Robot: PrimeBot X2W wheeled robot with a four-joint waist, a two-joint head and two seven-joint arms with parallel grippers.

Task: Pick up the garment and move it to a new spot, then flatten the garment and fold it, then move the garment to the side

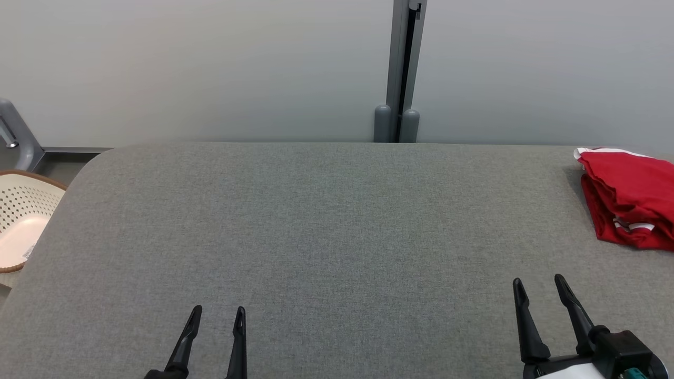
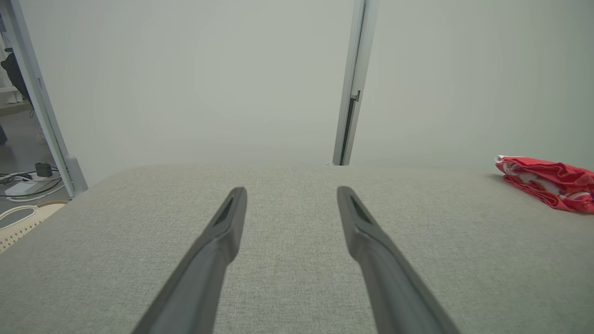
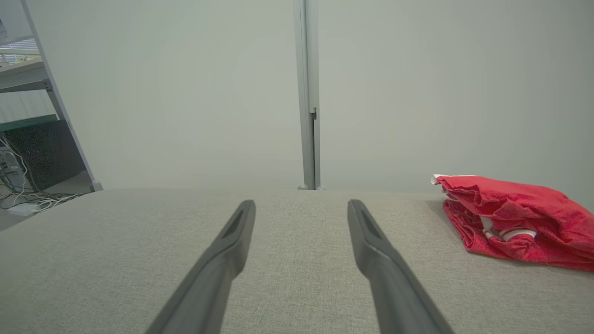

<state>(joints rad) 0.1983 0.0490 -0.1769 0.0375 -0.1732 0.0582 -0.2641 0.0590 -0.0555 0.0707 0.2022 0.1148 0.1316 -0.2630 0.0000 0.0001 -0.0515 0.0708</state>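
Note:
The garment (image 1: 629,197) is red with white trim and lies folded in a bundle at the far right of the grey table (image 1: 326,221). It also appears at the right as the garment (image 2: 547,183) in the left wrist view and the garment (image 3: 515,220) in the right wrist view. My left gripper (image 1: 217,311) is raised at the near left, open and empty, seen from its wrist as the left gripper (image 2: 291,191). My right gripper (image 1: 539,284) stands open and empty at the near right, short of the garment and a little left of it; its wrist view shows the right gripper (image 3: 300,205) with jaws apart.
A cream perforated basket (image 1: 21,223) stands beside the table's left edge. A grey post (image 1: 401,73) rises against the pale wall behind the table. Cables (image 2: 23,181) lie on the floor at the far left.

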